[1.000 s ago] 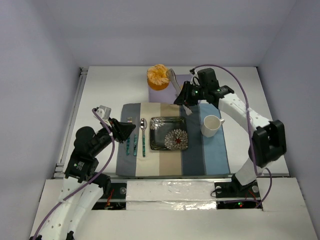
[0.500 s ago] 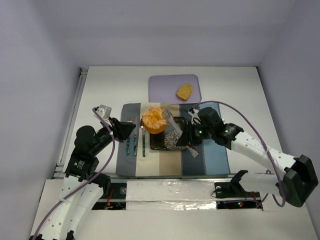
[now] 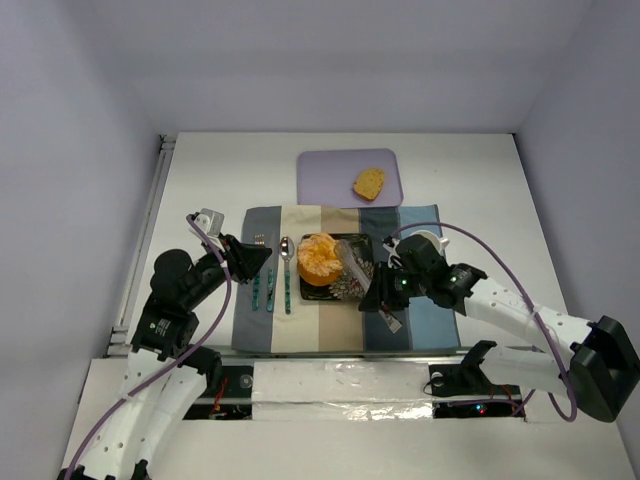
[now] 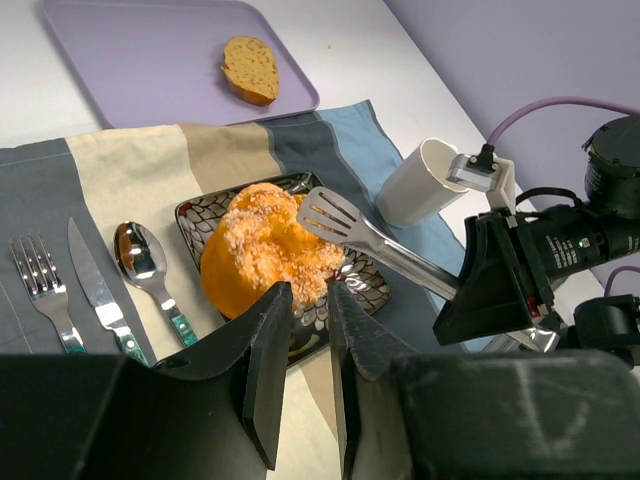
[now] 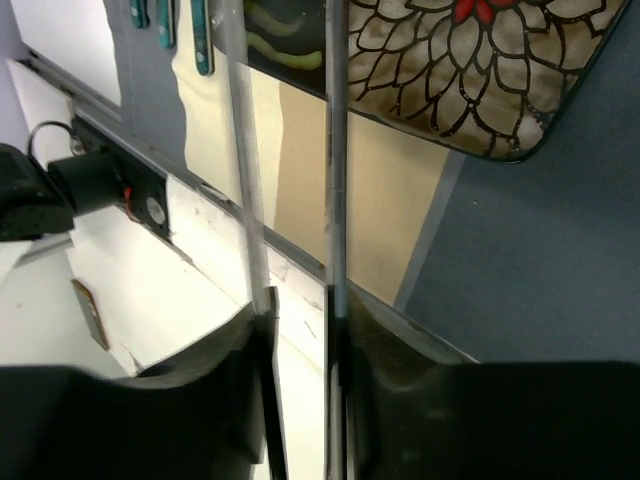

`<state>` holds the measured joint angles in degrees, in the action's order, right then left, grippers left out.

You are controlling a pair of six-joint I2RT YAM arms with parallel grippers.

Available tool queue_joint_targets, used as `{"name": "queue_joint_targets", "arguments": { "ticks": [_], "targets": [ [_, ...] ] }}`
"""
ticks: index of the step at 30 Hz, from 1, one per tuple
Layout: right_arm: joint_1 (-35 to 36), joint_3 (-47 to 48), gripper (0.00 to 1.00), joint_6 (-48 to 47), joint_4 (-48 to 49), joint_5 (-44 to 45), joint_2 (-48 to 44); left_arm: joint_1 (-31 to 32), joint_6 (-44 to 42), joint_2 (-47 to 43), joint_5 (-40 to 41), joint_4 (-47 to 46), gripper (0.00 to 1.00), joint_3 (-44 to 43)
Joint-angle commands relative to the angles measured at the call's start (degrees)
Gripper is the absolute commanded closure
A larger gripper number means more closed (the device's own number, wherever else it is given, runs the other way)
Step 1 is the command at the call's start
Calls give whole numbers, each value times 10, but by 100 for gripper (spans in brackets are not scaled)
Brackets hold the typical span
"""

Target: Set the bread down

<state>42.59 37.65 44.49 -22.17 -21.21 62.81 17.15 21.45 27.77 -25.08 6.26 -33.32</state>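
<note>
The bread, a small golden slice with a brown crust, lies on the purple tray at the back; it also shows in the left wrist view. My right gripper is shut on metal tongs, whose tips rest by the round orange food on the dark flowered plate. In the right wrist view the gripper clamps the two tong arms. My left gripper hovers over the cutlery, its jaws nearly together and empty.
A striped placemat lies under the plate. A fork, a knife and a spoon lie left of the plate. A white cup stands right of the plate, partly hidden by my right arm in the top view.
My right arm carried the orange food in the tongs from the purple tray to the plate and set it down. The bread now shows on the tray. The left arm has not moved.
</note>
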Motion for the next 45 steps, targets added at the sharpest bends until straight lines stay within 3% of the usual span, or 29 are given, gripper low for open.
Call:
{"name": "queue_joint_targets", "arguments": {
  "ticks": [1, 3, 6, 14, 22, 29, 38, 45],
  "targets": [
    [6, 15, 60, 2, 43, 4, -12, -4, -3, 1, -8, -26, 81, 4],
    [6, 28, 50, -1, 25, 27, -18, -4, -4, 2, -8, -27, 82, 4],
    [6, 59, 46, -12, 0, 52, -29, -4, -4, 3, -9, -26, 82, 4],
    [-13, 161, 48, -53, -38, 153, 17, -4, -3, -3, -11, -27, 81, 5],
    [-118, 291, 51, -63, -23, 158, 204, -4, -4, -17, -12, -28, 82, 6],
    [-184, 342, 51, -31, -4, 147, 331, -4, -3, -40, -8, -28, 82, 5],
    [-216, 355, 51, -25, -10, 162, 372, -4, -3, -58, -8, -28, 82, 6],
    [-221, 340, 52, -27, 23, 101, 404, -4, -3, -58, -8, -29, 82, 6]
  ]
}}
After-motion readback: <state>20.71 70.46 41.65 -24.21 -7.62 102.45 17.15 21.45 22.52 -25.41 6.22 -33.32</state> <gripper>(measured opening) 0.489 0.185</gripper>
